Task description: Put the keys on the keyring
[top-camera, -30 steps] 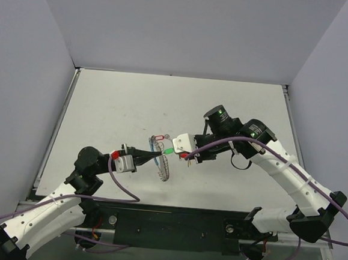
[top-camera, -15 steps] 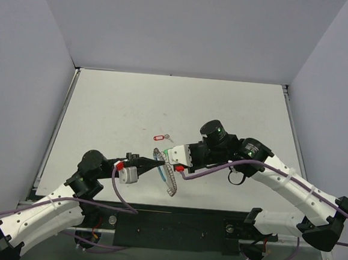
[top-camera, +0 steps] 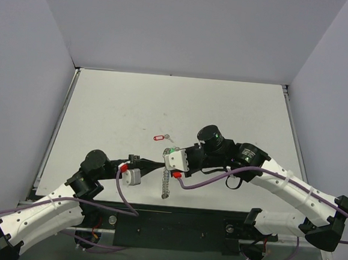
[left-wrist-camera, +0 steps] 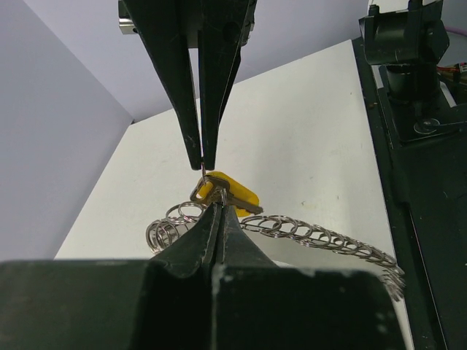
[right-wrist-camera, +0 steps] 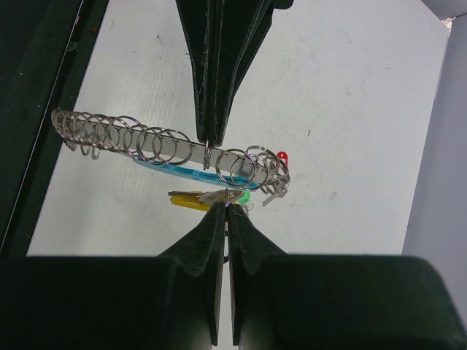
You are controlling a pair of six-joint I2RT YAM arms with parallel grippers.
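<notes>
Your left gripper (left-wrist-camera: 218, 213) is clamped on the large silvery coiled-wire keyring (right-wrist-camera: 109, 131), while your right gripper (right-wrist-camera: 223, 208) pinches the yellow-tagged silver key (left-wrist-camera: 237, 194) just beside it.

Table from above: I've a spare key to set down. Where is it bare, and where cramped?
Bare: everything beyond the red-tagged key to the far table edge, full width. Cramped: the near middle, where the left gripper holds the keyring and the right gripper a yellow-tagged key.
</notes>
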